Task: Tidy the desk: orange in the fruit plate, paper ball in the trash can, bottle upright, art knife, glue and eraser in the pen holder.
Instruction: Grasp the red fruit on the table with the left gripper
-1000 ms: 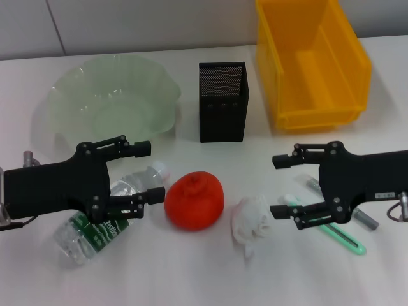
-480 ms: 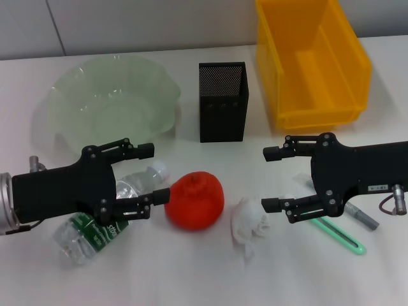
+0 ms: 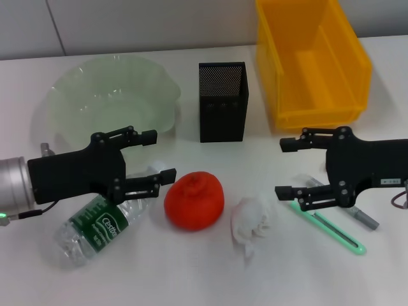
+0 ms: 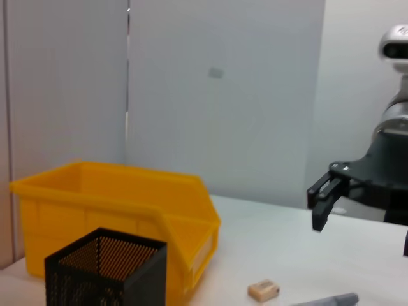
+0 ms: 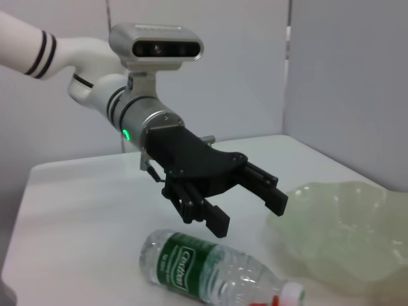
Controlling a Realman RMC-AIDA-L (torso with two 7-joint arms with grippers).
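Orange (image 3: 194, 200) is looking firm, rollable, best gripped across its middle; left gripper (image 3: 153, 159) is hovering wide open, empty.

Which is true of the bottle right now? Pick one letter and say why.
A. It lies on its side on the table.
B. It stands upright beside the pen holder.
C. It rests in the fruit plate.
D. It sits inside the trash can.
A: the bottle lies flat on the table under the open left gripper, label showing.
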